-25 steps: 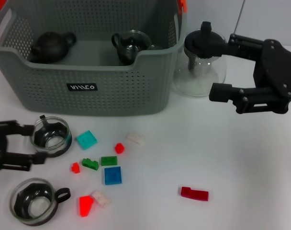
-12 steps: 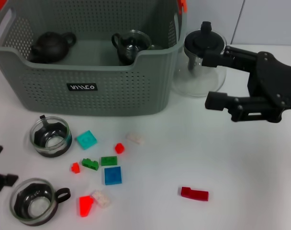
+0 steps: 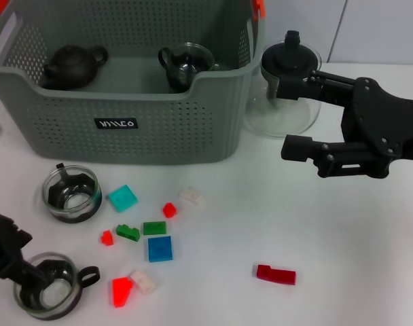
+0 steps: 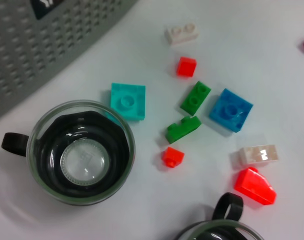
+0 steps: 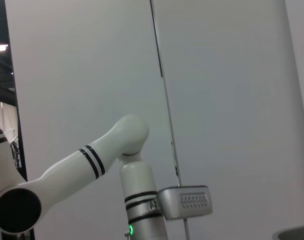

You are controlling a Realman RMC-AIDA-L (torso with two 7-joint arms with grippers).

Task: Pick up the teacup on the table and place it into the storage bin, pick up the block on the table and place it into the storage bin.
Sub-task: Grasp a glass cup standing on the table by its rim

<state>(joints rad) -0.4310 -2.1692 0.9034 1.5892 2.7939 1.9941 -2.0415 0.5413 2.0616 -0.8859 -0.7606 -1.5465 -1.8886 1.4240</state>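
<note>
Storage bin (image 3: pixel 125 129) at the bench's far left holds a dark teapot (image 3: pixel 72 64) and a glass cup (image 3: pixel 186 64). Two glass teacups sit near the left edge: one (image 3: pixel 72 193) before the bin, one (image 3: pixel 49 293) at the near corner under the left gripper (image 3: pixel 9 261), fingers open. Blocks (image 3: pixel 160 248) scatter mid-bench. Right gripper (image 3: pixel 291 115) hovers fingers apart by the glass teapot (image 3: pixel 288 92).
</note>
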